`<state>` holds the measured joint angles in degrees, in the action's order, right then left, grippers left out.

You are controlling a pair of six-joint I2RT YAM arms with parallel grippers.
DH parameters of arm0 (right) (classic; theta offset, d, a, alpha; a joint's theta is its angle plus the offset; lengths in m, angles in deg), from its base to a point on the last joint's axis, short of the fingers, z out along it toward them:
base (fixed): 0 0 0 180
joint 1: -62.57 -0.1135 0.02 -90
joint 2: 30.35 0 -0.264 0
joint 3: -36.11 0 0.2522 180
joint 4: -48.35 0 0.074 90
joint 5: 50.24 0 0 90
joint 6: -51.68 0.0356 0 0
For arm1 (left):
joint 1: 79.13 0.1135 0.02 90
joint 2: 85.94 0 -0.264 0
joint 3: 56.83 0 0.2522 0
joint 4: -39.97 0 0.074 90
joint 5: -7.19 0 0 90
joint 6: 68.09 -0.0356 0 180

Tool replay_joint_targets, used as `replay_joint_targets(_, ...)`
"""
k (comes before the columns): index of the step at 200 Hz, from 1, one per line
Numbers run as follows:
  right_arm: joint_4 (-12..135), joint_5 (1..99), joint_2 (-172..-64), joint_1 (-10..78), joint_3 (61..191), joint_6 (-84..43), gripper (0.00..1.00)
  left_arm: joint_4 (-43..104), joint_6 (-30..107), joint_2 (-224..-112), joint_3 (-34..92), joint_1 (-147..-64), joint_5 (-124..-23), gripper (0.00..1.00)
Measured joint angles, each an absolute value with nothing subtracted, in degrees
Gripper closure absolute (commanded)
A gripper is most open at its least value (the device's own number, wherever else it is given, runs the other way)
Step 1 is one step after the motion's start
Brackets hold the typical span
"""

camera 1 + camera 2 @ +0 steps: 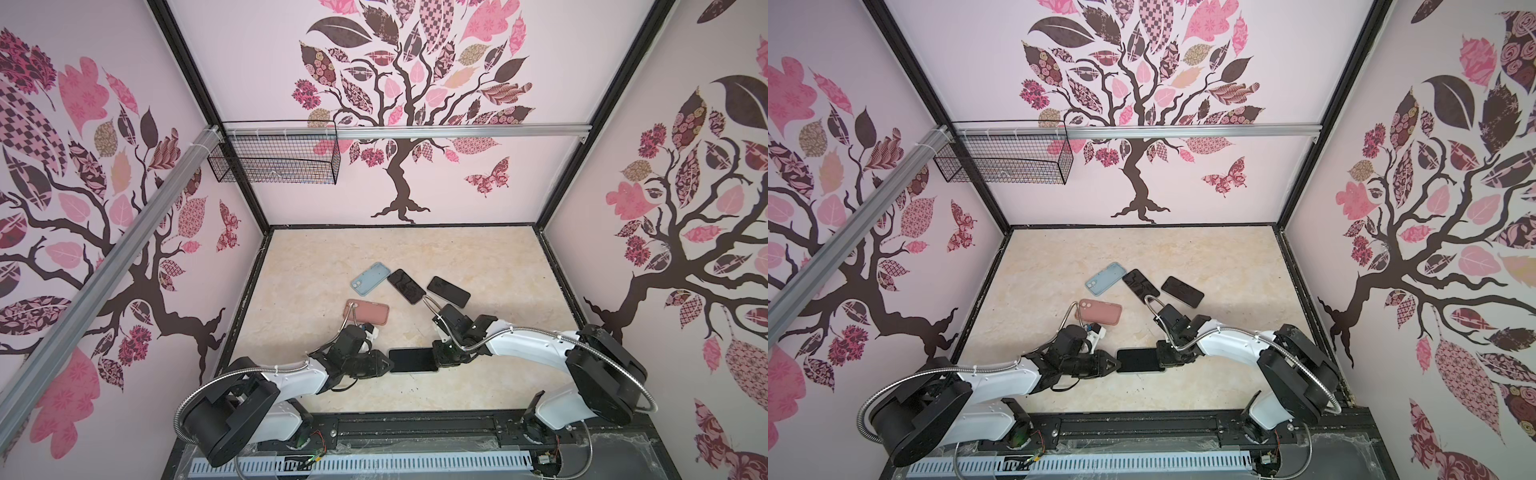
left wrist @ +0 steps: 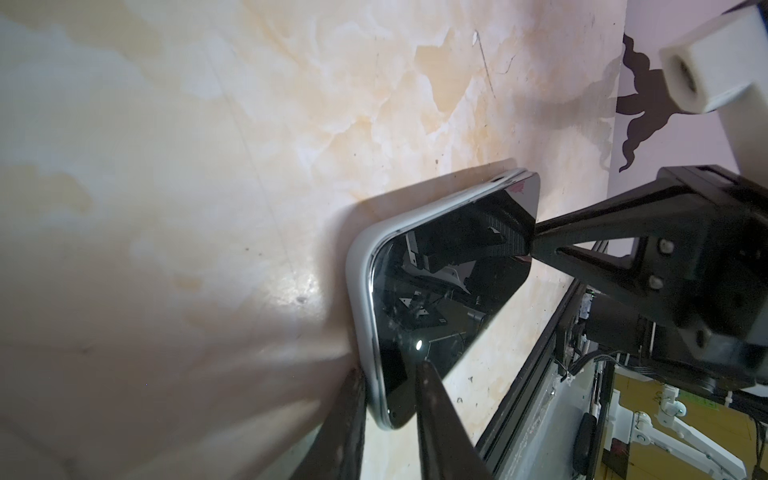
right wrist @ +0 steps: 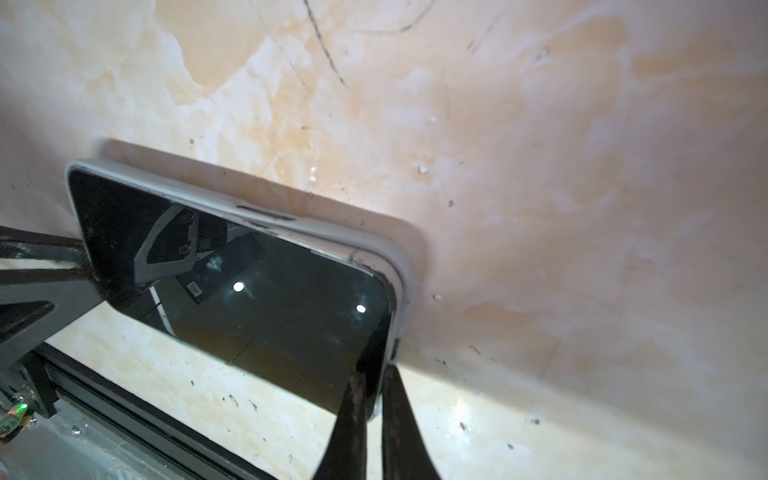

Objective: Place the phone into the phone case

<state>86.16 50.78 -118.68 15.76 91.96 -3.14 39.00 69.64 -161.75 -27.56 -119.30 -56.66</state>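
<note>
Pressure should go straight down on the glossy black phone (image 1: 412,360). It lies near the table's (image 1: 478,374) front edge in its matte white, round-cornered case (image 2: 357,266), with one corner seemingly proud of the soft rim. The left gripper (image 2: 389,370) pinches case and phone at one end. The right gripper (image 3: 375,372), closed, bears on the other. Beyond lie a pink case (image 1: 368,312), a blue case (image 1: 371,277) and two bare phones (image 1: 406,286) (image 1: 449,291).

Pink tree-decal walls (image 1: 457,183), marbled beige floor (image 1: 478,266), wire basket (image 1: 274,162) on rail (image 1: 457,132).
</note>
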Motion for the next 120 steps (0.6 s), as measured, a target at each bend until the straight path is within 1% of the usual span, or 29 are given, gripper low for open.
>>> replay_joint_targets(35,87.4,49.2,-119.5,14.6,93.1,-2.6,0.99,39.6,70.0,-161.6,-27.9,-119.3,-56.7,0.73)
replay_joint_targets(88,87.1,49.4,-119.5,14.3,93.1,-2.2,1.00,40.2,70.0,-161.6,-28.2,-119.3,-56.6,0.73)
replay_joint_targets(120,87.3,49.3,-119.4,14.3,93.1,-2.1,0.98,40.2,70.0,-161.1,-28.4,-119.4,-57.0,0.73)
